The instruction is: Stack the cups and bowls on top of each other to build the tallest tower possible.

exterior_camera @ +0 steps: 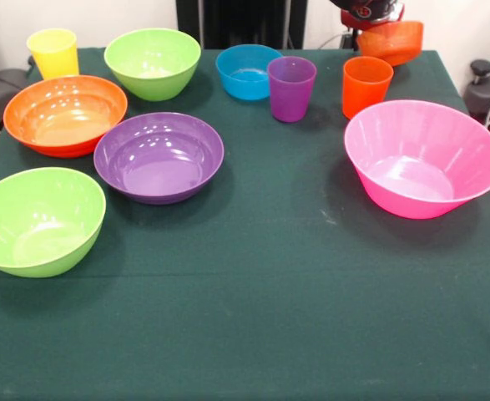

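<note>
Front view | pincer [370, 18] high at far edge — small orange bowl [392, 41] tilted beneath it | grip: cannot tell

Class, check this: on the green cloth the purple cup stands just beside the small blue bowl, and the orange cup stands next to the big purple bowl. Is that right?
Not quite. The orange cup stands next to the big pink bowl, not the purple bowl. The purple cup does stand beside the small blue bowl. The front view shows it.
</note>
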Controlling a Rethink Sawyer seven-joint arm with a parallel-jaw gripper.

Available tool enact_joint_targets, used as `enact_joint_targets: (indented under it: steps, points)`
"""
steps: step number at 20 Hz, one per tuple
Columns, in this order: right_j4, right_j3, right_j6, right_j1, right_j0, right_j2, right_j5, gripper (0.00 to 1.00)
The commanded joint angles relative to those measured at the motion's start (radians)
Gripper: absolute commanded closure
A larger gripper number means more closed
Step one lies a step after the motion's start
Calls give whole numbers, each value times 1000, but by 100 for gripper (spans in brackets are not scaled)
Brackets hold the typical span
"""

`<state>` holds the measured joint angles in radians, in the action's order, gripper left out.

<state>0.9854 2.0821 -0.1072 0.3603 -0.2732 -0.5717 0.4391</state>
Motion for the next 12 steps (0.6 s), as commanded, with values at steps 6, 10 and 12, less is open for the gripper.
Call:
enact_joint_targets:
  steps: [6,10,12]
  points:
    - [49,-194,-127,-72,16,34,-1,0]
    - [52,-197,-124,-70,24,34,2,0]
    - [42,-197,-112,-77,12,26,9,0]
